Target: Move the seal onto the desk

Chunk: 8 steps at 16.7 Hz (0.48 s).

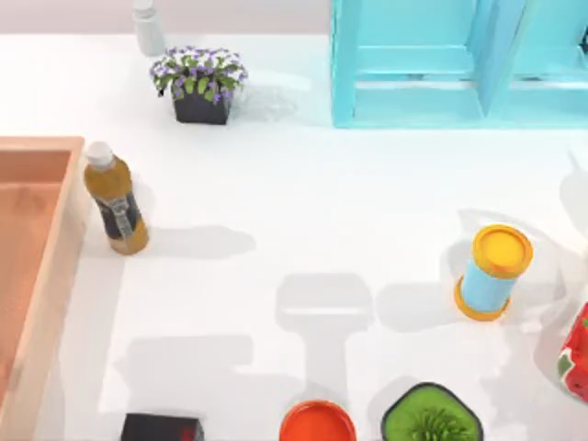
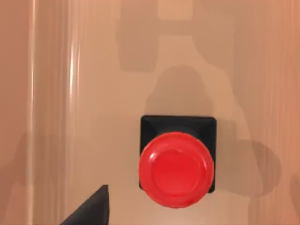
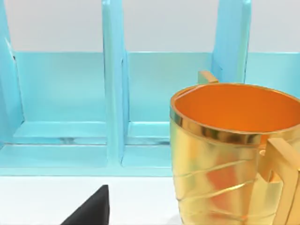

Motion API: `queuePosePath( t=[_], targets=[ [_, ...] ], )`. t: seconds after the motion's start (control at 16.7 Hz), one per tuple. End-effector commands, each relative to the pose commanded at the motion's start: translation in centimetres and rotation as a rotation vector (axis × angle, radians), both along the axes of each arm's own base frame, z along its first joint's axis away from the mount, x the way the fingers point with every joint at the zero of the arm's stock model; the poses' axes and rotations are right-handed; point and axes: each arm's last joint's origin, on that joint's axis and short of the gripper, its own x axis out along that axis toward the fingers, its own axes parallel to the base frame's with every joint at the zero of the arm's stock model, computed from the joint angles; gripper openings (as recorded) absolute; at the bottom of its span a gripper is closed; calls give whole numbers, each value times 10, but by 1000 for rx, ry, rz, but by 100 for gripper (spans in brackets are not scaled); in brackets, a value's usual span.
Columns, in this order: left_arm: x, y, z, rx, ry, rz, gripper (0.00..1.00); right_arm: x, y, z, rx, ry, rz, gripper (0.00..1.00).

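Left wrist view, nearest first: dark finger tip (image 2: pixel 91 208) of the left gripper at the frame edge, then the seal (image 2: pixel 177 161) straight under the camera. Red knob facing the lens, black square base beneath, so long axis vertical and upright. Standing on the orange-tan floor of the wooden tray (image 2: pixel 70 93), apart from the tray wall. Nothing between the fingers; spread of the left fingers impossible to tell from one tip. No contact with the seal visible.

Key relation: seal directly below the left wrist, slightly off toward the side away from the visible finger. Straight descent looks like the approach, probably with a small lateral correction first. Left arm clearly the nearer one, poised above the tray and looking straight down.

Top view: tray (image 1: pixel 57 239) at the table's left edge, the desk (image 1: pixel 303 230) just beside it, white and open between the tea bottle (image 1: pixel 116 197) and the yellow-lidded can (image 1: pixel 494 273). Likely drop zone just right of the tray.

Farther off: right wrist looking level at a gold mug (image 3: pixel 229 154) and the turquoise shelf (image 3: pixel 112 93). Right arm parked on the right; its fingers also impossible to tell.
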Motion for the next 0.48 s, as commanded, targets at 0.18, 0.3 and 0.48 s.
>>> queuePosePath(
  t=[0.18, 0.3, 0.48],
  targets=[
    [31, 21, -3, -46, 216, -1, 100, 0, 0, 0, 0, 0, 0, 100],
    [43, 31, -6, -72, 312, -5, 100, 0, 0, 0, 0, 0, 0, 100],
    [52, 38, -8, -93, 377, -10, 100, 0, 0, 0, 0, 0, 0, 100]
  ],
)
